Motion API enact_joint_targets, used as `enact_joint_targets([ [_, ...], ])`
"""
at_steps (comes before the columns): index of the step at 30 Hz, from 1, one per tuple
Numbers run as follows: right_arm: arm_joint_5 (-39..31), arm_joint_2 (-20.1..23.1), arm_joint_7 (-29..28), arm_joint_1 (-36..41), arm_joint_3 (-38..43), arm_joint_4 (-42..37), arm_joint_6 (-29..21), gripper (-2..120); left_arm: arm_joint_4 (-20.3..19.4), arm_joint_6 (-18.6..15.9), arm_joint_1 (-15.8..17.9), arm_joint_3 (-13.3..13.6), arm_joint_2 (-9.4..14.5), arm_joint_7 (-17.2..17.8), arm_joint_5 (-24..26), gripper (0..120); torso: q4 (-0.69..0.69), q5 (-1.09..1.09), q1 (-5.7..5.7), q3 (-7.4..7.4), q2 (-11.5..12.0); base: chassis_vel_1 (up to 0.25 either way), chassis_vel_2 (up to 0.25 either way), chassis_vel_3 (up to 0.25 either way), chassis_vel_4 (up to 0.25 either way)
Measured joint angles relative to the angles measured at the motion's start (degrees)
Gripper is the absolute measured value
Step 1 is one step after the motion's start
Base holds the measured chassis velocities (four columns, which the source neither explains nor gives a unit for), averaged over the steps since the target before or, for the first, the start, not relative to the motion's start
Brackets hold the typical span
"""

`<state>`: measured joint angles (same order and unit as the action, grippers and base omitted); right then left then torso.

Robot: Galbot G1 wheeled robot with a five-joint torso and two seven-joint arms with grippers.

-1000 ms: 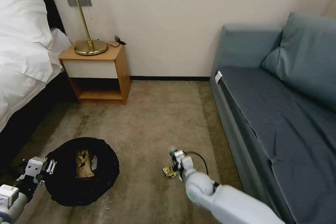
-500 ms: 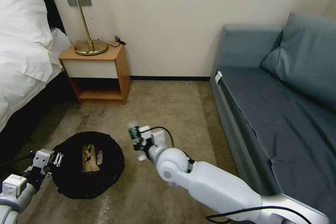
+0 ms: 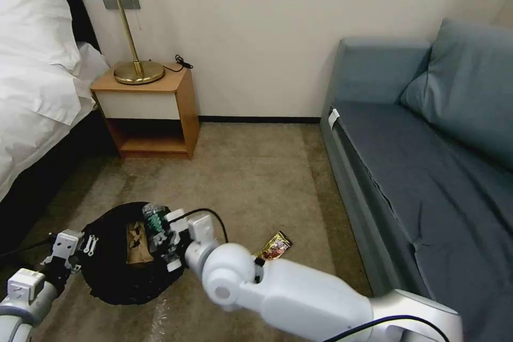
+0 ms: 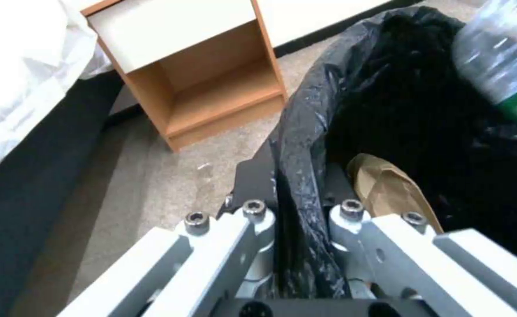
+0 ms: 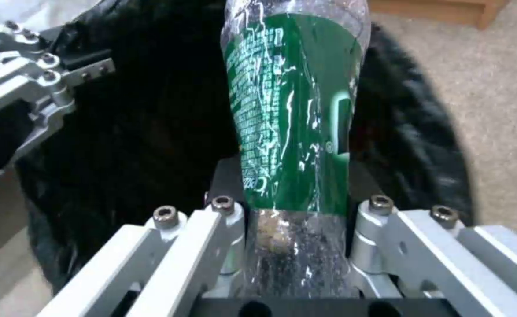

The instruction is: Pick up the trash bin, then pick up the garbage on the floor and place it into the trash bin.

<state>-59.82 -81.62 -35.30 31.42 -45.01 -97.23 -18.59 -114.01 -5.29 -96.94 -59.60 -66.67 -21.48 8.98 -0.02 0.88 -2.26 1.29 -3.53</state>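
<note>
Presently the right gripper [image 3: 160, 236] hangs over the open mouth of the trash bin [image 3: 101, 278], clenched on the green-labelled clear bottle [image 3: 154, 219]; in the right wrist view the bottle [image 5: 293, 119] runs lengthwise between the two fingers [image 5: 223, 211], label facing the camera, black liner beneath it. Left gripper [image 3: 80, 250] sits at the bin's near-left rim, pinched tight on the crinkled black bag; the left wrist view has a fold of that bag [image 4: 302, 211] squeezed between its fingers [image 4: 252, 215], with the bottle [image 4: 499, 66] blurred above the far side of the opening. Bin appears held by that rim grip, whether clear of the carpet I cannot tell. Inside the bin: crumpled brown paper bag [image 3: 136, 240], lying on the liner, also seen in the left wrist view [image 4: 388, 189]. Shiny gold snack wrapper [image 3: 275, 246] lies on the carpet [image 3: 251, 171] to the right of the bin, partly behind the right arm. Nightstand [image 3: 149, 112] with brass lamp [image 3: 131, 26] against the wall beyond; bed [image 3: 37, 80] on the left, grey-blue sofa [image 3: 427, 160] on the right.
</note>
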Motion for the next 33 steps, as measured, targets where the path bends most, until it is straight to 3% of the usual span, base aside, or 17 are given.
enact_joint_targets([
  [3, 2.38, -1.49, 0.71, 0.34, -1.73, 3.35, 4.43, 22, -0.03, 0.0, 0.01, 0.06, -0.4, 0.0, -0.03, 6, 0.01, -0.01, 0.0, 0.0, 0.0, 0.0, 0.0, 0.0, 0.0],
  [9, 4.96, -1.78, 1.64, 0.71, -2.63, 5.75, 7.62, 22, -0.57, -0.04, 0.07, 0.28, -1.0, 0.03, -0.2, 6, 0.0, -0.01, 0.0, 0.0, 0.0, 0.0, 0.0, 0.0, 0.0],
  [18, 6.6, -0.9, 2.11, 1.76, -2.94, 6.03, 8.04, 58, -0.7, 0.27, -0.33, 0.44, -2.08, -0.04, -1.23, 6, 0.0, -0.01, 0.0, 0.0, 0.0, 0.0, 0.0, 0.0, 0.0],
  [22, 6.6, -0.68, 2.29, 1.78, -2.79, 5.21, 7.86, 68, -0.68, 0.31, -0.32, 0.52, -2.24, -0.08, -1.39, 6, 0.0, -0.01, 0.0, 0.0, 0.0, 0.0, 0.0, 0.0, 0.0],
  [24, 6.41, -0.17, 2.32, 1.78, -2.47, 4.09, 7.42, 80, -0.42, 0.48, -0.31, 0.51, -2.28, -0.09, -1.44, 6, 0.0, -0.01, 0.0, 0.0, 0.0, 0.0, 0.0, 0.0, 0.0],
  [30, 4.66, 0.85, 1.71, 1.7, -1.6, 1.35, 5.54, 98, 0.31, 1.16, -0.35, 0.21, -2.28, -0.11, -1.48, 6, 0.0, -0.01, 0.0, 0.0, 0.0, 0.0, 0.0, 0.0, 0.0],
  [33, 4.35, 1.37, 1.33, 1.4, -0.92, 0.27, 5.18, 99, 0.41, 1.29, -0.46, -0.05, -2.26, -0.14, -1.45, 6, 0.0, -0.01, 0.0, 0.0, 0.0, 0.0, 0.0, 0.0, 0.0],
])
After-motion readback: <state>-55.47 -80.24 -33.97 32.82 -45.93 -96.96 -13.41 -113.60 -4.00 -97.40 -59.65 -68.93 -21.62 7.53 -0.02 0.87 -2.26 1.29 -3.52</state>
